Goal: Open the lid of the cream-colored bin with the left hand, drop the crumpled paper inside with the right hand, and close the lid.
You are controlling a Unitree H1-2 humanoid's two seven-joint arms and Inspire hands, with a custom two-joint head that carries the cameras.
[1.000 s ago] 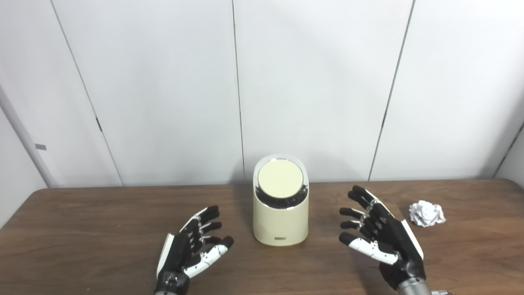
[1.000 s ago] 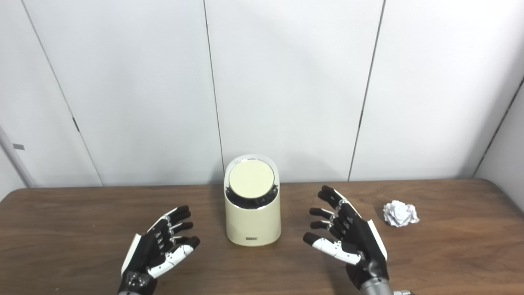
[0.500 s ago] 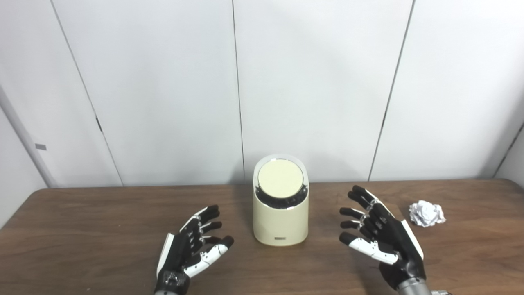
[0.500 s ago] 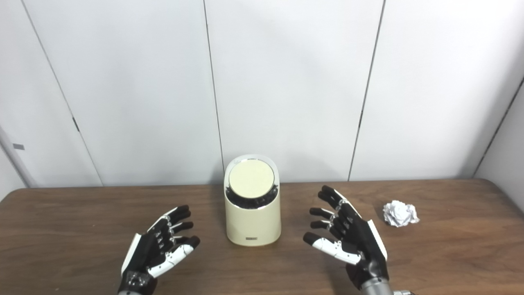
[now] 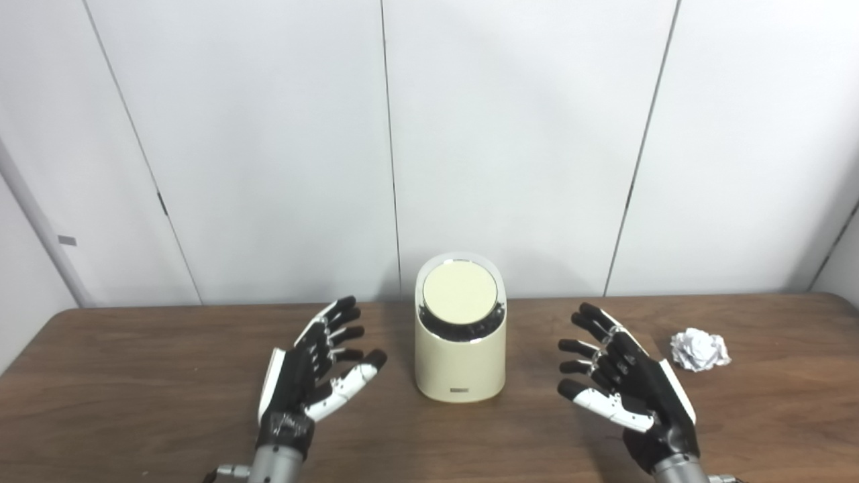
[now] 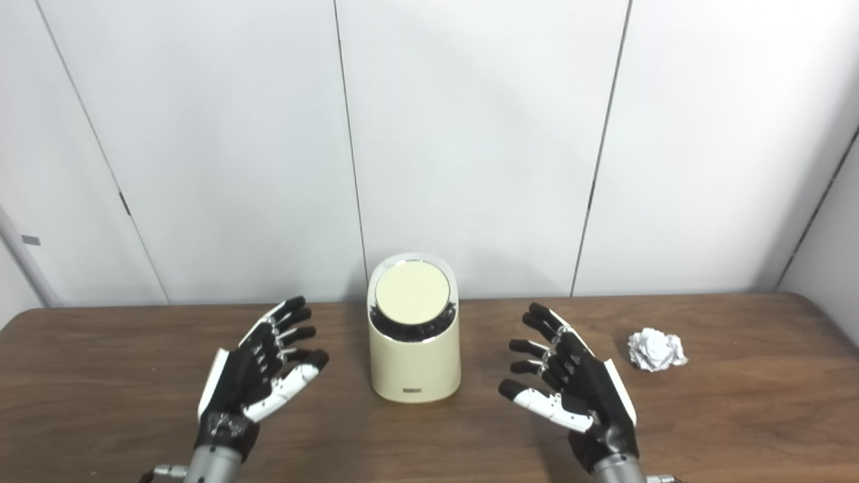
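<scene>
The cream-colored bin stands upright at the middle of the brown table. Its round tilted lid is shut. The crumpled white paper lies on the table to the right of the bin. My left hand is open and empty, raised left of the bin, palm toward it, apart from it. My right hand is open and empty, right of the bin, between it and the paper, touching neither.
White wall panels stand right behind the table's far edge. The table's left corner and right far corner are in view.
My left hand has risen toward the bin's height. The right hand, bin and paper have stayed in place.
</scene>
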